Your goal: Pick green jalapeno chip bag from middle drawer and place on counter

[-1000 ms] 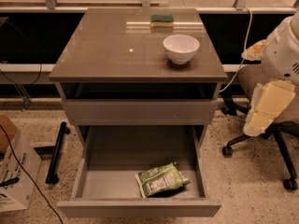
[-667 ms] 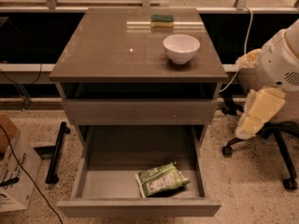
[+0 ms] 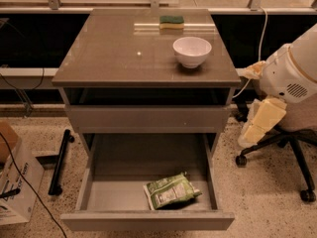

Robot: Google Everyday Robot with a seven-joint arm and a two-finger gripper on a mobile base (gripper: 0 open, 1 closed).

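In the open middle drawer [image 3: 114, 195], front right, the green jalapeno chip bag [image 3: 171, 191] is lying ungrasped. The gripper [image 3: 260, 125] is hanging right of the drawer, and it's open. You're facing the whole pick and counter [image 3: 114, 53] placement.

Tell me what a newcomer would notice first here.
The middle drawer stands pulled wide open at the bottom, with the green jalapeno chip bag lying near its front. Next come the white bowl and a green-and-yellow sponge on the counter, and the gripper hanging to the counter's right, beside an office chair.
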